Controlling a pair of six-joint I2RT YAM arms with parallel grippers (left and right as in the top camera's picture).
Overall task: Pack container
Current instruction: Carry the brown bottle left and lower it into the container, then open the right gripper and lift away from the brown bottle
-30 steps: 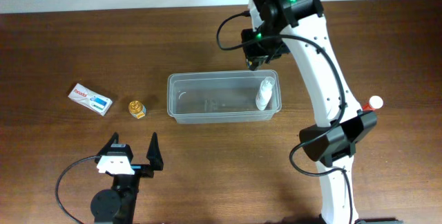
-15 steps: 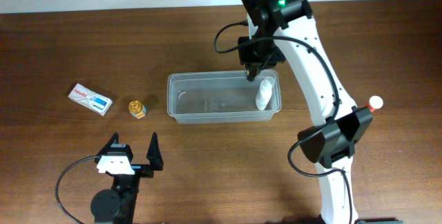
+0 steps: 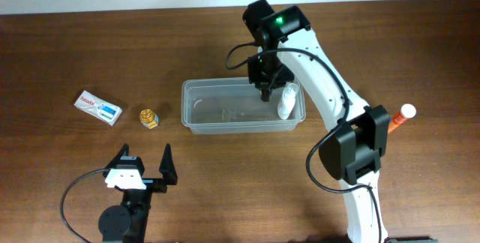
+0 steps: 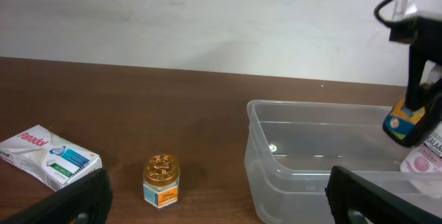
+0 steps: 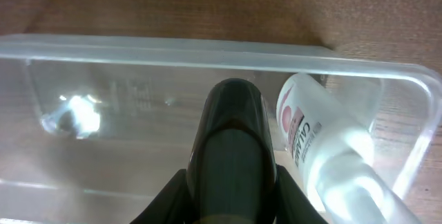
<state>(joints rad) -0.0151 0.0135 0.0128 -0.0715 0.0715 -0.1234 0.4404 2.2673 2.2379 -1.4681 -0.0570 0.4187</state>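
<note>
The clear plastic container (image 3: 225,85) stands mid-table with a white bottle (image 3: 286,102) leaning in its right end. My right gripper (image 3: 268,89) is shut on a dark bottle (image 5: 231,124) with a blue and yellow label (image 4: 406,120) and holds it over the container's right half, just left of the white bottle (image 5: 324,148). My left gripper (image 3: 146,166) is open and empty near the front left; the container (image 4: 262,148) lies ahead of it to the right.
A small gold-lidded jar (image 3: 149,116) and a white and blue box (image 3: 98,106) lie left of the container; both also show in the left wrist view, jar (image 4: 161,179) and box (image 4: 48,156). An orange tube with a white cap (image 3: 401,115) lies at the right.
My right gripper has moved left and down with the dark bottle, from the container's back right corner to over its inside. The left arm has not moved.
</note>
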